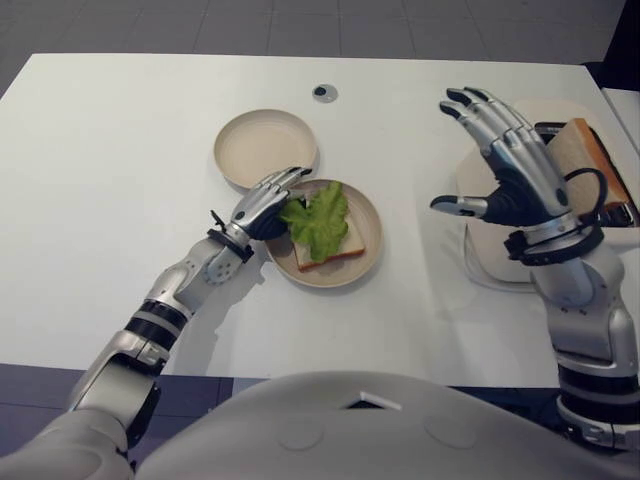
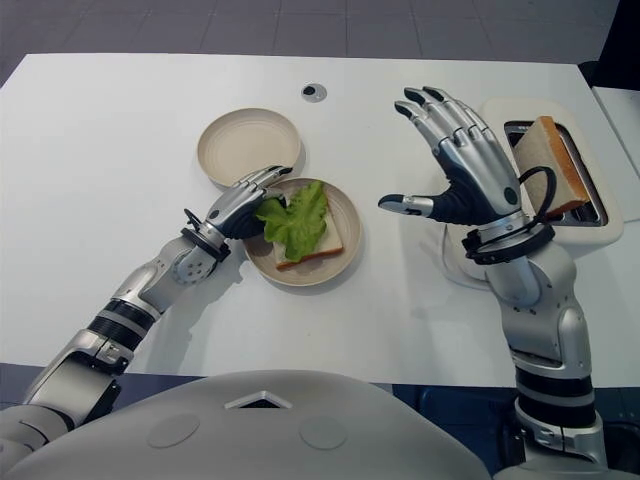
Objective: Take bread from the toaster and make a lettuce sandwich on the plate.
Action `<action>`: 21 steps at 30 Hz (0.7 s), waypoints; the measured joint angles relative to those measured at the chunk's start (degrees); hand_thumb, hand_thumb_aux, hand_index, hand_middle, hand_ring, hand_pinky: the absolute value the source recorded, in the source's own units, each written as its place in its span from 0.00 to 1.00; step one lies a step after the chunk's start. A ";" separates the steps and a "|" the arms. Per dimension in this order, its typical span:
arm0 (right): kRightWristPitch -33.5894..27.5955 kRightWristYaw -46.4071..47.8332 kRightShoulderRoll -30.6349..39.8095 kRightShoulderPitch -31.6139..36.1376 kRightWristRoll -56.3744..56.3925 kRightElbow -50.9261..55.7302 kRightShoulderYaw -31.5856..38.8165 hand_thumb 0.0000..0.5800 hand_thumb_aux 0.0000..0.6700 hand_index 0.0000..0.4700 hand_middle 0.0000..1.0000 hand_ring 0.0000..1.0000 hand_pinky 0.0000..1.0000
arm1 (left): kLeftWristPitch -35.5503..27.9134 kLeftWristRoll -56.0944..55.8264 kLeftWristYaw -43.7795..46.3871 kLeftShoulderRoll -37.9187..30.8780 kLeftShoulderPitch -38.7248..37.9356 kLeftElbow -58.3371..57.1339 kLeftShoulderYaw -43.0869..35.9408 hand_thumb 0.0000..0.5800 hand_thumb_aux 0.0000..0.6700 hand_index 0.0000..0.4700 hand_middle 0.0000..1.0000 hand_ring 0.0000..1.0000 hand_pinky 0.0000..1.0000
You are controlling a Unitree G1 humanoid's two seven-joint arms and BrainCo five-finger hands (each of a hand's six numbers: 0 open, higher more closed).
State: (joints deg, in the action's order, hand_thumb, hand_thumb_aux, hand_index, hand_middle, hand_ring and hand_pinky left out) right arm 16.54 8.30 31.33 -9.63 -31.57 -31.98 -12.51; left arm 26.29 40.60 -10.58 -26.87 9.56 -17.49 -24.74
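Settling the lettuce [image 1: 320,222] squarely on the slice [image 1: 350,241] wants the left robot hand [image 1: 262,205], open at its edge, to nudge it gently; the right robot hand [image 1: 515,165] hangs spread wide.

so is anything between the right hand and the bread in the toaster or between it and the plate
Nothing visible lies between the right hand and the bread in the toaster. Over the plate, the left hand is open beside the lettuce, which covers the landing spot.
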 measured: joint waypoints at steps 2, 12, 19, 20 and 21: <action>-0.31 0.13 1.04 -0.09 0.70 -1.87 -4.63 0.00 0.00 0.00 0.00 0.00 0.00 | -0.10 0.91 0.31 -0.26 -0.87 0.48 -0.14 0.00 0.00 0.00 0.00 0.00 0.00; -3.17 1.93 -1.10 -15.26 7.04 2.88 -31.93 0.00 0.00 0.00 0.00 0.00 0.00 | -3.11 3.20 3.59 -5.21 -4.09 8.37 2.97 0.00 0.00 0.00 0.00 0.00 0.00; -3.02 -1.26 -3.37 -17.09 -0.31 8.82 -22.88 0.30 0.16 0.16 0.00 0.00 0.00 | -4.00 1.96 2.10 -4.30 -5.47 13.21 7.20 0.00 0.00 0.00 0.00 0.00 0.00; -3.07 -1.79 -3.27 -16.47 -0.62 9.51 -22.24 0.79 0.54 0.54 0.00 0.00 0.00 | -3.95 1.70 1.94 -4.17 -5.53 13.55 7.48 0.00 0.00 0.00 0.00 0.00 0.00; -3.40 -2.74 -3.11 -15.12 -0.76 10.67 -21.25 0.94 0.75 0.75 0.13 0.13 0.13 | -3.64 0.66 1.43 -3.59 -5.81 14.45 8.46 0.00 0.00 0.00 0.00 0.00 0.00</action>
State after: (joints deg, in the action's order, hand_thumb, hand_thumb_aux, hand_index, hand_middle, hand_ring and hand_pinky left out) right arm 13.14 5.56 28.22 -24.75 -32.33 -21.31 -33.76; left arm 22.66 41.26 -9.15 -30.46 3.75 -3.03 -16.29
